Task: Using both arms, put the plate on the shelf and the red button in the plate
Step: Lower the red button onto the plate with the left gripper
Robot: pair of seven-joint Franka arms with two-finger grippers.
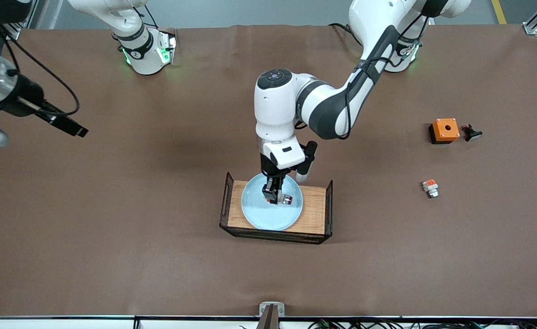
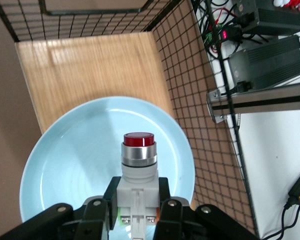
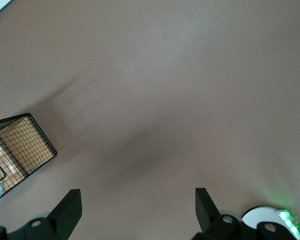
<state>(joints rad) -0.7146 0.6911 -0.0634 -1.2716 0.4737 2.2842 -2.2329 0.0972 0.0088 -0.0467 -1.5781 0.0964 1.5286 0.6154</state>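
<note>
The pale-blue plate (image 1: 259, 214) lies on the wooden floor of a wire-sided tray (image 1: 315, 208) in the middle of the table. My left gripper (image 1: 273, 194) reaches down over the plate and is shut on the red button (image 1: 286, 199). In the left wrist view its fingers (image 2: 97, 210) clamp the button's white body, and the red button's (image 2: 138, 152) dark red cap sticks out over the plate (image 2: 75, 160). I cannot tell if the button touches the plate. My right gripper (image 1: 74, 128) is moving, open and holding nothing, in the air over the right arm's end of the table; the right wrist view shows it (image 3: 138, 200) above bare brown table.
Toward the left arm's end of the table sit an orange box with a hole (image 1: 444, 130), a small black part (image 1: 472, 133) beside it, and a stubby white part with an orange top (image 1: 430, 188) nearer the front camera. The tray has black mesh end walls (image 2: 190, 75).
</note>
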